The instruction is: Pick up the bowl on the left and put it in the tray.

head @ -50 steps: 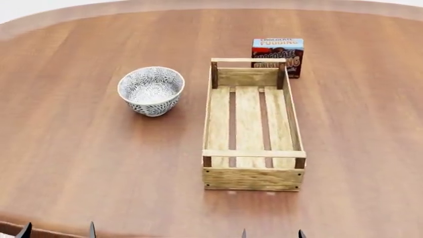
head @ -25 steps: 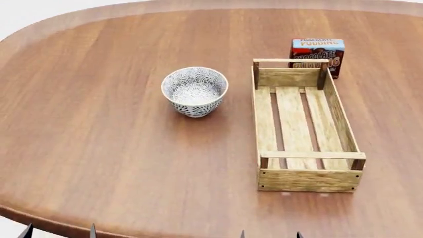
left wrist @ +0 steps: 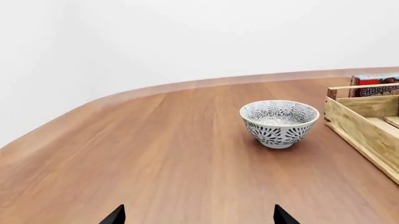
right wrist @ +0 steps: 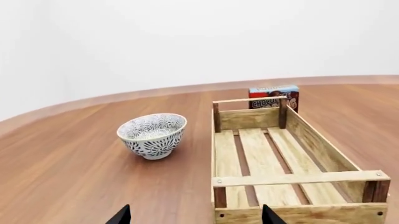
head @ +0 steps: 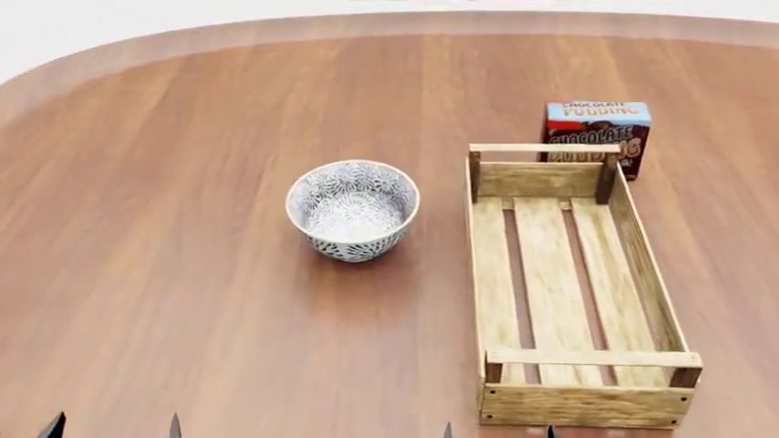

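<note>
Fingers [left wrist: 116, 215] of both arms stand spread wide, holding nothing, well short of the bowl [head: 352, 210].

On the wooden table [head: 182, 274], the floral bowl [head: 352, 209] sits upright left of the long slatted wooden crate [head: 572, 401], with a chocolate pudding box [head: 597, 128] just beyond the crate's far end.

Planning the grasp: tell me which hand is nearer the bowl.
Left. The left hand sits at the near table edge, left of the bowl; the right hand sits before the tray.
</note>
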Robot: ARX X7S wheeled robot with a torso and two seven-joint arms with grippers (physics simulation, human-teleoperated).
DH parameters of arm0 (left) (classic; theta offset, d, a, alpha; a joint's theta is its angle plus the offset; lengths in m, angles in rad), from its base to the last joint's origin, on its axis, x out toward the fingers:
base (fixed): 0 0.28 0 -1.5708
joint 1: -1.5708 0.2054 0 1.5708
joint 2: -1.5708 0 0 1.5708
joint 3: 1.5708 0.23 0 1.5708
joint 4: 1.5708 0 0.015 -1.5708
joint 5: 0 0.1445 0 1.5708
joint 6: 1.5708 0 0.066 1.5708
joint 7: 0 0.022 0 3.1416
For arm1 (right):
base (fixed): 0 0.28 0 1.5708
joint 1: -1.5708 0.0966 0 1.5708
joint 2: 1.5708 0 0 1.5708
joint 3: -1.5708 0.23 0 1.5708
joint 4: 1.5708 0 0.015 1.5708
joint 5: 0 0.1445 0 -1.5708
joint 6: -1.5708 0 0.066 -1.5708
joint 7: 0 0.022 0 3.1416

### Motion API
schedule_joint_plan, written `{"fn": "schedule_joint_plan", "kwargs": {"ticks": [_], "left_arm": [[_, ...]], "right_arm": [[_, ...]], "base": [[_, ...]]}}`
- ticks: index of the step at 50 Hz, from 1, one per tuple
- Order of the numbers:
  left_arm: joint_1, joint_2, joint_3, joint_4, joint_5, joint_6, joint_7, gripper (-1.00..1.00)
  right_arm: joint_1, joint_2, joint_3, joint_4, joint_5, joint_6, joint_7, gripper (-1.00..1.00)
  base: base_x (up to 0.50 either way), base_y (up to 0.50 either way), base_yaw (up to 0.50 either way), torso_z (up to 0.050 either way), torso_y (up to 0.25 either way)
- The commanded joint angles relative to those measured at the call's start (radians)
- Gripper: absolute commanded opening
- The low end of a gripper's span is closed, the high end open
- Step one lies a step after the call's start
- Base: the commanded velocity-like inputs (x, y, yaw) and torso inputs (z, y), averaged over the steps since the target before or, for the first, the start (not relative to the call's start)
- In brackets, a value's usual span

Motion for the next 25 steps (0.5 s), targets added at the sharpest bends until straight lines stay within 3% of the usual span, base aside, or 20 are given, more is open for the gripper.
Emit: {"fn": "schedule_joint_plan", "kwargs": {"ticks": [1,22,25], "left_arm": [[-0.005,0.008,-0.007,-0.008,0.004,-0.007,0.034,1.00],[-0.005,-0.003,0.007,-0.009,-0.010,-0.006,0.017,1.00],[-0.009,-0.005,0.008,-0.006,-0.013,-0.021,0.014,1.00]], "right_arm": [[0.001,-0.012,0.017,-0.001,-0.012,0.000,-0.019,1.00],[0.003,-0.008,0.006,0.009,-0.005,-0.003,-0.009,1.00],[0.017,-0.006,0.007,0.006,0.025,0.062,-0.003,1.00]], "base": [[0.50,0.00,0.00,0.000,0.000],[0.50,0.00,0.00,0.000,0.000],[0.45,0.00,0.00,0.000,0.000]]}}
